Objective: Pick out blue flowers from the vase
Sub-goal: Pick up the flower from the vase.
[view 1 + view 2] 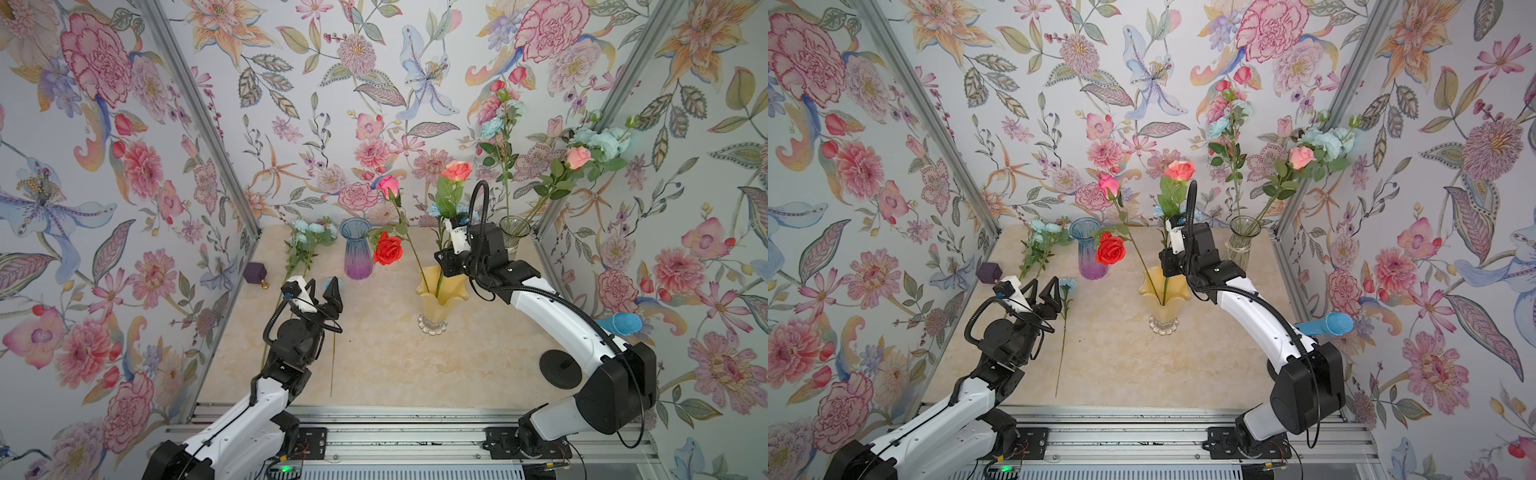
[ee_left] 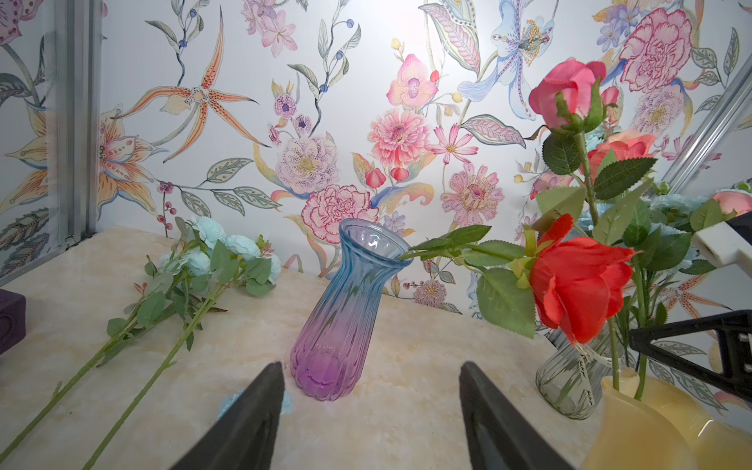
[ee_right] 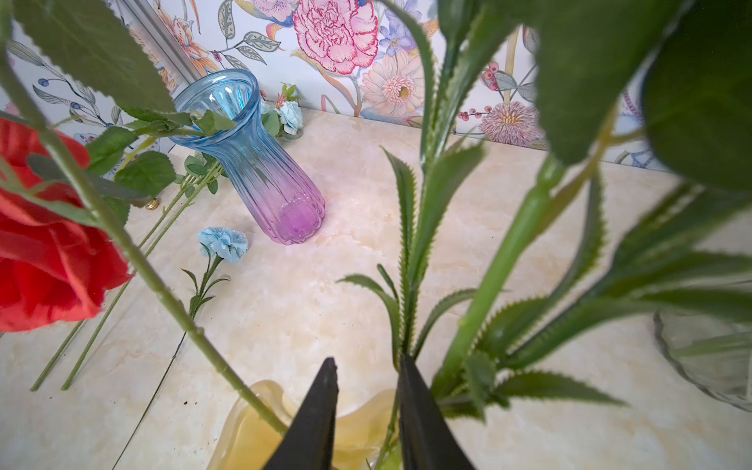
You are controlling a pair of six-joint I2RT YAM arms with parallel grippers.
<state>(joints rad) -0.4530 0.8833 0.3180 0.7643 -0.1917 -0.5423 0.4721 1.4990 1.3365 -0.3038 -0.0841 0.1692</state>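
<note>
Pale blue flowers lie on the table: a leafy spray (image 1: 309, 232) (image 2: 219, 244) and a single bloom (image 1: 1067, 284) (image 3: 224, 244). More blue blooms (image 1: 598, 139) stand in the clear vase (image 1: 514, 232). Small blue blooms show on both sides of the coral rose's leaves above the yellow vase (image 1: 440, 299) (image 3: 244, 431). My right gripper (image 3: 367, 360) (image 1: 439, 251) is over the yellow vase's mouth, jaws narrowly apart, a thin green stem (image 3: 396, 407) running along the inner side of one finger. My left gripper (image 2: 371, 368) (image 1: 322, 293) hangs open and empty in front of the blue-purple vase (image 2: 337, 325).
A red rose (image 1: 388, 249) leans out of the blue-purple vase. Pink (image 1: 387, 185) and coral (image 1: 456, 169) roses stand in the yellow vase. A purple box (image 1: 254, 272) sits at the left wall, a blue microphone (image 1: 621, 323) and a black disc (image 1: 560, 369) at the right.
</note>
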